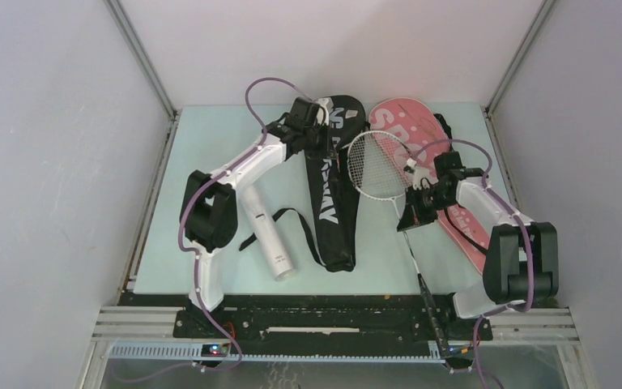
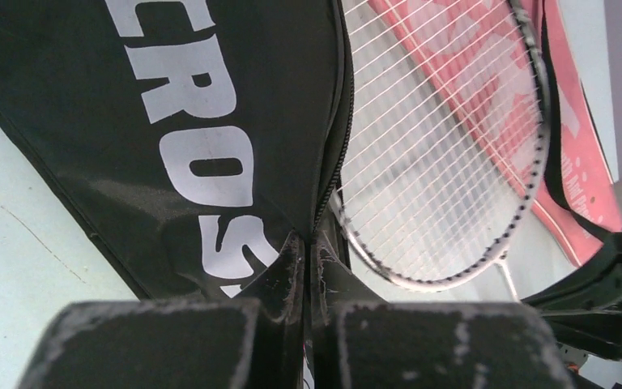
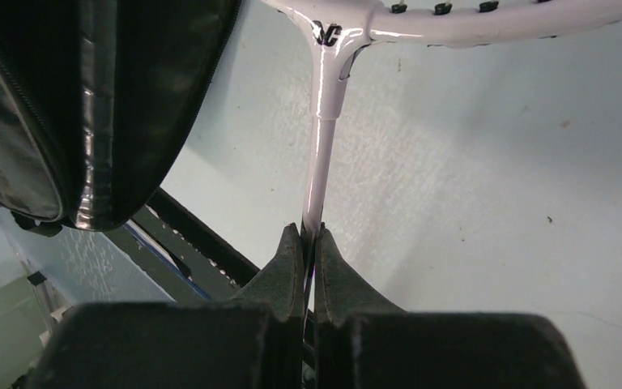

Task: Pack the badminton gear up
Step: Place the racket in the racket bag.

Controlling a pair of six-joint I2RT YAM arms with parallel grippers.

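2 tools (image 2: pixel 308 243) (image 3: pixel 309 239) nip fabric cover (image 2: pixel 170 121), slim shaft (image 3: pixel 321 154).

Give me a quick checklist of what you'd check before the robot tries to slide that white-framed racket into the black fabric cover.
1. Hold on the racket: the right gripper is shut on the thin shaft of the white-framed racket. Ok.
2. Hold on the cover: the left gripper pinches the zip edge of the black "CROSSWAY" racket cover. Ok.
3. Cover mouth open wide enough for the racket head: cannot tell.
4. Racket head inside the cover: not ok. Most of it shows outside, partly over the pink "SPORT" racket cover.
5. The long white tube out of the way: ok, it lies on the black cover's far side from the racket.
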